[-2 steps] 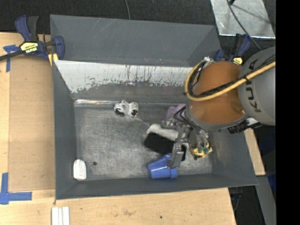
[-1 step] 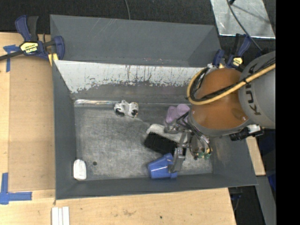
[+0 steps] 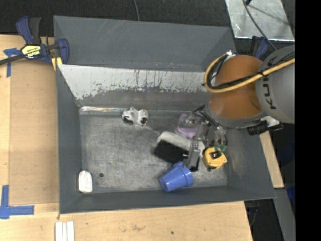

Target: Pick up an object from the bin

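Setting: grey metal bin (image 3: 150, 44) with sloped walls and a scuffed floor, its few loose things mostly in the right half.
Jaws: low in the right half of the bin, at the right end of a black block; I cannot tell how far apart they stand, and nothing shows between them.
Nearest thing: the black block (image 3: 168, 150), perhaps a brush, lies flat just left of the jaws, touching them or nearly so.
Right of the jaws: a small yellow-and-black thing (image 3: 214, 158), just beside them.
Below the jaws: a blue cup (image 3: 176, 178) on its side, base toward the lower left of the frame, its mouth close under the jaws.
Above the jaws: a pale purple see-through thing (image 3: 186, 127), partly under the wrist.
Farther out: a small white-and-grey piece (image 3: 135, 116) near the back wall at centre, and a white oblong (image 3: 85, 181) alone in the lower left corner, both well apart from the jaws.
Progress: by my reading the reach is made but the pick is not; nothing is lifted, and every thing rests on the bin floor. The black block looks the likeliest target, though the yellow-and-black thing is as near. Closing, lifting and clearing the rim are left.
Arm pose: the arm (image 3: 278, 89) comes in from the right edge of the frame, its orange cover (image 3: 235, 89) over the bin's upper right corner, the wrist pointing down and left toward the floor.
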You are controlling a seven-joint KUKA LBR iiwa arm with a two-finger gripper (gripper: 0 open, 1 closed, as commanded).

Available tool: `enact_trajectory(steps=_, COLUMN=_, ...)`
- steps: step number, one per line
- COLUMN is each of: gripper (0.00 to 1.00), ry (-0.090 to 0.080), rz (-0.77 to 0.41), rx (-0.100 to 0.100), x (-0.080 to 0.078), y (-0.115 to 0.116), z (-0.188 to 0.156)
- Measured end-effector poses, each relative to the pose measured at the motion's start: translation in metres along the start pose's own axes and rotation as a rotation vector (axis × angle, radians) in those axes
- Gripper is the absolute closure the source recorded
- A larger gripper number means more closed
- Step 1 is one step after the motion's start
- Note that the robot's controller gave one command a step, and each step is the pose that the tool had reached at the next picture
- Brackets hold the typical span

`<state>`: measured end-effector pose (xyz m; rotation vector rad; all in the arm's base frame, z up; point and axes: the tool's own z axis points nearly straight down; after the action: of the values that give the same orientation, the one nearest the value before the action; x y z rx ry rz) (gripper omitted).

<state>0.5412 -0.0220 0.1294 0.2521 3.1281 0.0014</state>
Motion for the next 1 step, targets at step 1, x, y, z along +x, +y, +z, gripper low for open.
enact_trajectory(steps=1, gripper=0.00, ry=-0.016, rz=0.168, rx=-0.001, x=-0.0070, y=0.0058, z=0.0373)
